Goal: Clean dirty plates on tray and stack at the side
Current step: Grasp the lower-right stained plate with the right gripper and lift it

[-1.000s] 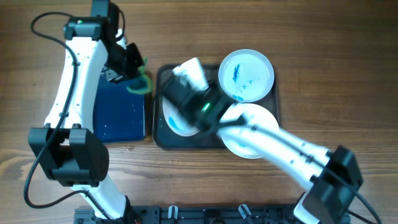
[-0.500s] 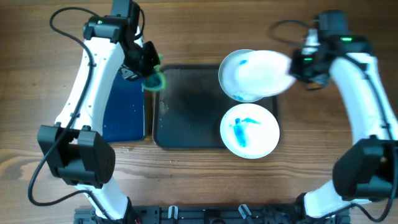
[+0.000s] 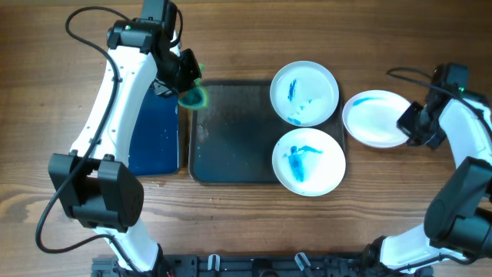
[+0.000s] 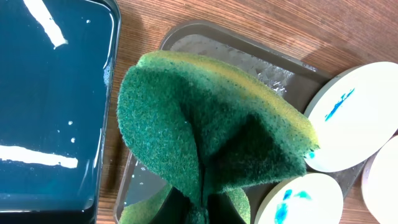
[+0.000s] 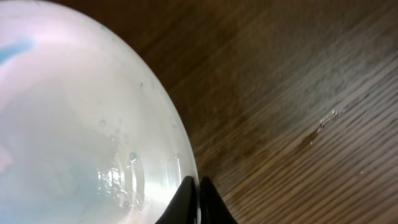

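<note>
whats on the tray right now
Two blue-smeared plates sit at its right end; the rest of the tray is bare and wet. The sponge hides its top left corner.

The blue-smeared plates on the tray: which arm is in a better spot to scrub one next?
Probably left. The left gripper holds the green sponge over the tray, close to the two smeared plates. The right gripper pinches the third plate at its rim, on the table, with no sponge.
</note>
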`<state>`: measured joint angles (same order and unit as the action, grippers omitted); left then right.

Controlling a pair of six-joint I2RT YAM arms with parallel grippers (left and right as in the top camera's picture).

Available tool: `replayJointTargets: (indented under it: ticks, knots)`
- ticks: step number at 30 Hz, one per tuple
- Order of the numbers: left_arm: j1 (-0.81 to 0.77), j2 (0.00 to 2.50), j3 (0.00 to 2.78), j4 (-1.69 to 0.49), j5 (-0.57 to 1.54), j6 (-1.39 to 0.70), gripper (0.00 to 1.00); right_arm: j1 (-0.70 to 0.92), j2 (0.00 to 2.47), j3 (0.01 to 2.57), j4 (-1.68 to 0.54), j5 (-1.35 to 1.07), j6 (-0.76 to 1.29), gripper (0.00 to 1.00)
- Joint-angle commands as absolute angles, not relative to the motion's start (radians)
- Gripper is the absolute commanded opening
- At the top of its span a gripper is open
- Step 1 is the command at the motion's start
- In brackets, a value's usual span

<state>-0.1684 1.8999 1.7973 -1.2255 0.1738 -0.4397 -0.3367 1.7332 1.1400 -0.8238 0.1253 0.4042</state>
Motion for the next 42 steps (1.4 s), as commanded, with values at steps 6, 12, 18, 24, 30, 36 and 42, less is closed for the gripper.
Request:
replayJointTargets:
  ticks: [6, 12, 18, 24, 30, 36, 42]
  knots:
    - [-0.168, 1.911, 1.81, -1.219, 0.183, -0.453, 0.04, -0.335, 1.711, 1.217, -0.817, 0.088, 0.363, 0.43]
    - [-0.168, 1.911, 1.81, -1.217, 0.183, -0.453, 0.04, -0.284, 1.711, 1.389, -0.826, -0.354, 0.156, 0.57]
    - [-0.168, 1.911, 1.81, -1.218, 0.183, -0.454, 0.04, -0.06, 1.752, 1.388, -0.797, -0.252, 0.16, 0.58]
    - [-0.168, 1.911, 1.81, -1.219, 0.183, -0.457, 0.04, 0.065, 1.828, 1.383, -0.884, -0.131, 0.193, 0.51]
    - [-0.168, 1.911, 1.81, -1.219, 0.183, -0.457, 0.04, 0.068, 1.848, 1.301, -1.035, -0.127, 0.16, 0.43]
    - [-0.178, 1.911, 1.81, -1.225, 0.182, -0.456, 0.04, 0.068, 1.848, 1.224, -1.137, -0.11, 0.157, 0.41]
    - [-0.181, 1.911, 1.81, -1.225, 0.182, -0.45, 0.04, 0.068, 1.848, 1.127, -1.11, -0.105, 0.175, 0.36]
